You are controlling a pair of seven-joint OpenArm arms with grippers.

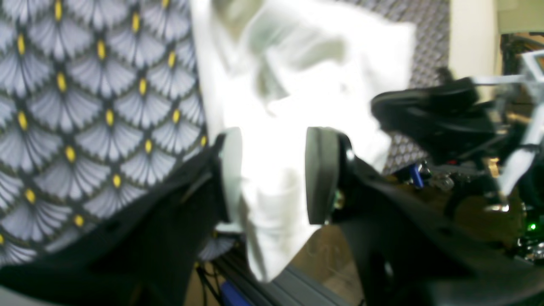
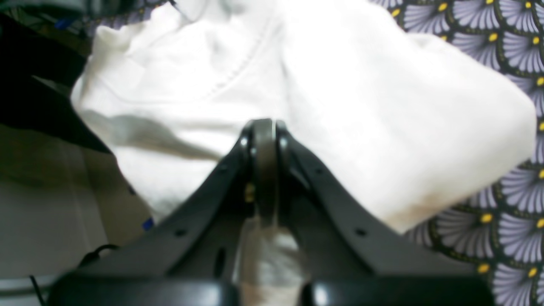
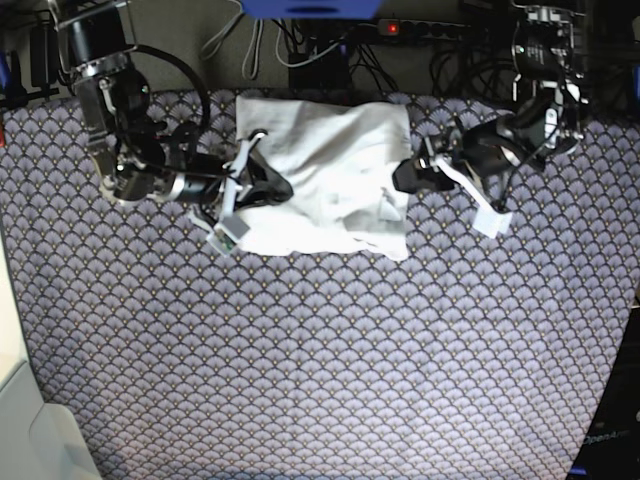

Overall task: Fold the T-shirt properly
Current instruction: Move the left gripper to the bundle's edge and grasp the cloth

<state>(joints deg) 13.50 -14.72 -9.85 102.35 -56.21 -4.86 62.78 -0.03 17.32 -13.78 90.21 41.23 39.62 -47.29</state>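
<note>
A scallop-patterned cloth surface (image 3: 300, 360) (grey, yellow-dotted) carries the rumpled white T-shirt (image 3: 325, 175).

Legible text, base view: a single marking, "OpenArm", in small pale lettering on a black surface (image 3: 604, 436) at the lower right, just beside the edge of the bench covered in grey scallop-patterned cloth with small yellow dots (image 3: 320, 370). The lettering runs at a slight tilt. Anything after the final "m" is too small to confirm. Left wrist view: no readable characters. Right wrist view: no readable characters. Numbers, signs: none readable in any of the three views.
</note>
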